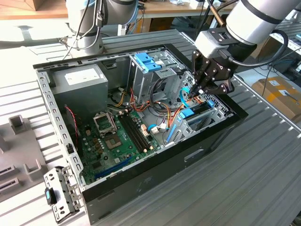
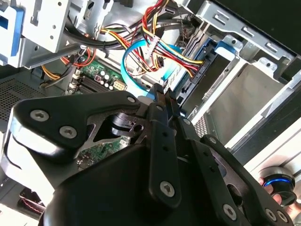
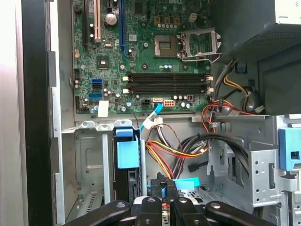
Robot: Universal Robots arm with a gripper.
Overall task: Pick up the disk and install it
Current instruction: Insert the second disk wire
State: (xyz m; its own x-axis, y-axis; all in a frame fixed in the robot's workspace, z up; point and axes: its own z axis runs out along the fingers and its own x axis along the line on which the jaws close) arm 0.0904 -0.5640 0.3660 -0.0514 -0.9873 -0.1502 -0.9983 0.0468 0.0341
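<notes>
The open computer case (image 1: pixel 155 181) lies on its side on the slatted table. My gripper (image 1: pixel 196 92) reaches into the drive bay at the exterior view's right. In both wrist views the fingertips (image 2: pixel 162 92) (image 3: pixel 163 181) are nearly together, with a light-blue data cable (image 2: pixel 129 70) just beside them. A dark flat slab, apparently the disk (image 3: pixel 126 181) seen edge-on, stands in a bay slot. A blue bracket (image 3: pixel 127 153) sits on it, and its label is hidden. The gripper is beside that slot, apart from the slab.
A grey power supply (image 1: pixel 80 77) and a green motherboard (image 1: pixel 117 136) fill the case's other half. Red, yellow and black wires (image 3: pixel 174 150) cross close to the fingers. A metal cage with a blue latch (image 1: pixel 148 61) stands behind. A loose metal bracket (image 1: pixel 59 193) lies outside the case.
</notes>
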